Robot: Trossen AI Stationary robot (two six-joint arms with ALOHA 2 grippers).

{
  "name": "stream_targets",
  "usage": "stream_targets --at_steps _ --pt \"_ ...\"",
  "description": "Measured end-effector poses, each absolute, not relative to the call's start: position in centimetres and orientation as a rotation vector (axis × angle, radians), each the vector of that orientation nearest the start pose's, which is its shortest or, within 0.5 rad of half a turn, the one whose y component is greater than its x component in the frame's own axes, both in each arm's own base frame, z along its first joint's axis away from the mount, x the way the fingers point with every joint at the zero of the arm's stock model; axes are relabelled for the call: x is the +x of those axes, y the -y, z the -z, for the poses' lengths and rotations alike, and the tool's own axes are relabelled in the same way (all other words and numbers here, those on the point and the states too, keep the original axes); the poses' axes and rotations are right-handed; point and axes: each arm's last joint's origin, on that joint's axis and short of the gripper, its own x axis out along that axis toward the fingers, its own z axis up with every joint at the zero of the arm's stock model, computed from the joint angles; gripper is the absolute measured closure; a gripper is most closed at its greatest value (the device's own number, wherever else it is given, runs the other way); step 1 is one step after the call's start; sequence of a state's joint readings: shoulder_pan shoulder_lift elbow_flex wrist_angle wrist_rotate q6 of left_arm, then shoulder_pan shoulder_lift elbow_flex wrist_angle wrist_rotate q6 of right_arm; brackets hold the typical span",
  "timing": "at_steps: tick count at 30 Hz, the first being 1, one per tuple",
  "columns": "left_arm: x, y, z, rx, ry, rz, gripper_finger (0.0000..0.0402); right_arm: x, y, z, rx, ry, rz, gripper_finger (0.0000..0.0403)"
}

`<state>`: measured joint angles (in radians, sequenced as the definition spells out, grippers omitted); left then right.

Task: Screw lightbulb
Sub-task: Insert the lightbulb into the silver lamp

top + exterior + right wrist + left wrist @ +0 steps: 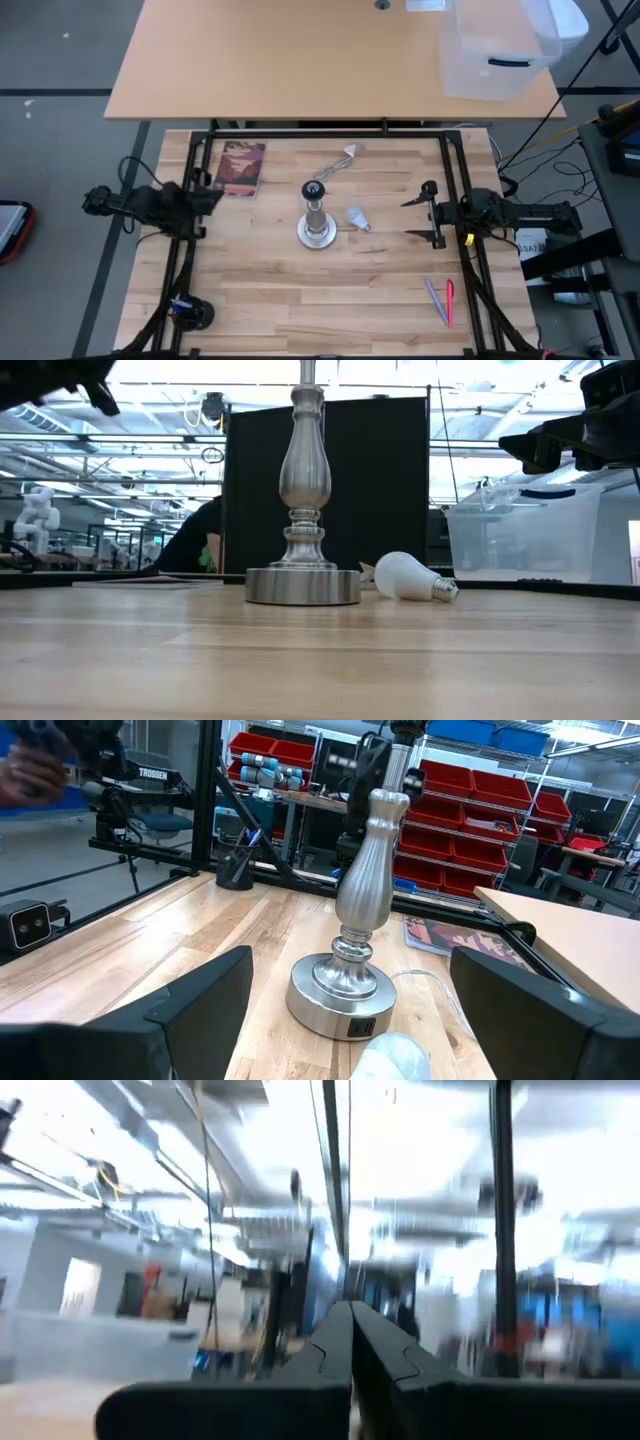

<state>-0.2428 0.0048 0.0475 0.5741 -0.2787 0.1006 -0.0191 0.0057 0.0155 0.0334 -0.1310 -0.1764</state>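
Lying lightbulb [356, 217] near open right gripper [424, 212]

A: What's seen on the surface [260, 290]?
B: Pale wood planks, visible grain, smooth w/ a satin sheen.

A: The stand [317, 228]?
B: Brushed silver metal, semi-gloss; room reflections are carried on its base in the low view. Socket at top looks like black plastic.

A: Lightbulb [356, 217]?
B: Frosted white globe, matt, smooth; screw base is ribbed, pale metal.

A: Right hand [432, 214]?
B: Fingers [205, 995] appear as matt black plastic, no shine.

A: Anything else?
B: Bin [495, 50] on the far desk: translucent plastic, slightly glossy. Booklet [241, 167]: printed paper cover, finish can't be told.
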Motion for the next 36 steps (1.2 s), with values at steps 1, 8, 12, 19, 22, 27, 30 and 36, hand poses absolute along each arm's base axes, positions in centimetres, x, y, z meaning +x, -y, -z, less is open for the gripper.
stream_targets --at_steps 1,8,12,19,22,27,30,36 --pt "7.4 1.0 -23.3 -0.089 0.623 -0.06 0.0401 9.7 -0.2 -17.2 -0.179 0.053 -0.108 0.0069" --pt "7.7 0.8 -23.2 -0.164 0.6 -0.143 0.0401 9.7 -0.2 -17.2 -0.179 0.053 -0.108 0.0069" --pt "8.2 0.3 -23.0 -0.26 0.574 -0.282 0.0401 9.7 -0.2 -17.2 -0.179 0.053 -0.108 0.0069" --pt "9.7 -0.4 -22.7 -0.265 0.539 -0.418 0.0401 9.7 -0.2 -17.2 -0.179 0.053 -0.108 0.0069" --pt "10.4 -0.6 -22.8 -0.237 0.536 -0.42 0.0401 9.7 -0.2 -17.2 -0.179 0.053 -0.108 0.0069" --pt "13.2 -0.5 -25.3 -0.162 0.457 -0.312 0.0401 9.7 -0.2 -17.2 -0.179 0.053 -0.108 0.0069" --pt "15.9 -0.2 -26.7 -0.056 0.34 -0.192 0.0401 9.7 -0.2 -17.2 -0.179 0.053 -0.108 0.0069" --pt "20.4 0.0 -28.8 0.123 0.141 -0.144 0.0394 9.7 -0.2 -17.2 -0.179 0.053 -0.108 0.0069"
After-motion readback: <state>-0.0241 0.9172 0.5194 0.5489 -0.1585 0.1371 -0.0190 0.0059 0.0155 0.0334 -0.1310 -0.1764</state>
